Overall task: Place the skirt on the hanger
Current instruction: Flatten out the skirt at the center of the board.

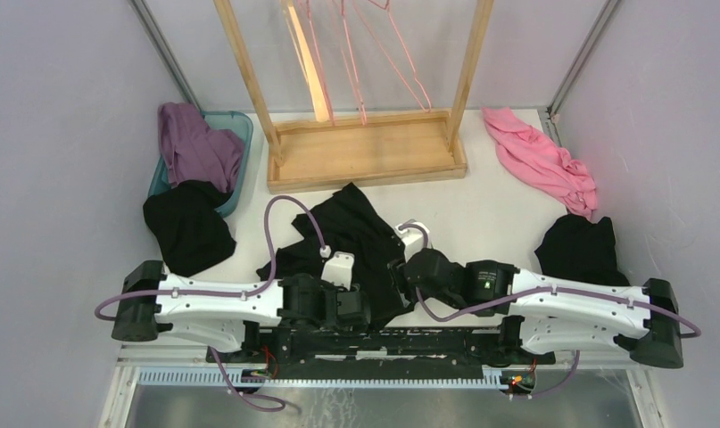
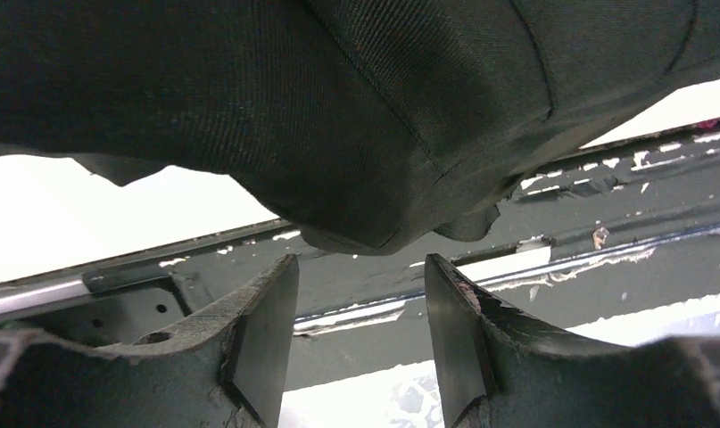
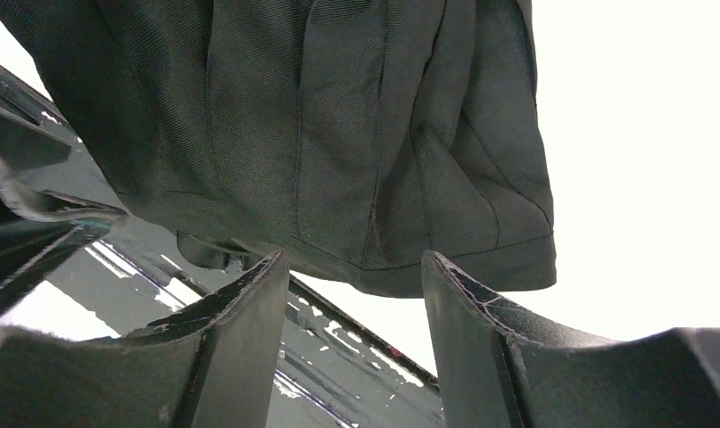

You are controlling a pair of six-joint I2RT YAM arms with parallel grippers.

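Left gripper [image 2: 360, 294] and right gripper [image 3: 354, 294] both stand with jaws apart, empty, at the edge of the large black pleated fabric skirt [image 1: 349, 227], heaped near six o'clock. Each should bite the stitched edge fold — the limp ribbed twill sags — before lifting toward the pale beige wooden hanger [image 1: 317, 85] at twelve o'clock.

Black skirt [image 1: 356, 223] on the table [image 1: 490, 214], left arm [image 1: 215, 301] and right arm [image 1: 572, 303] at its near edge
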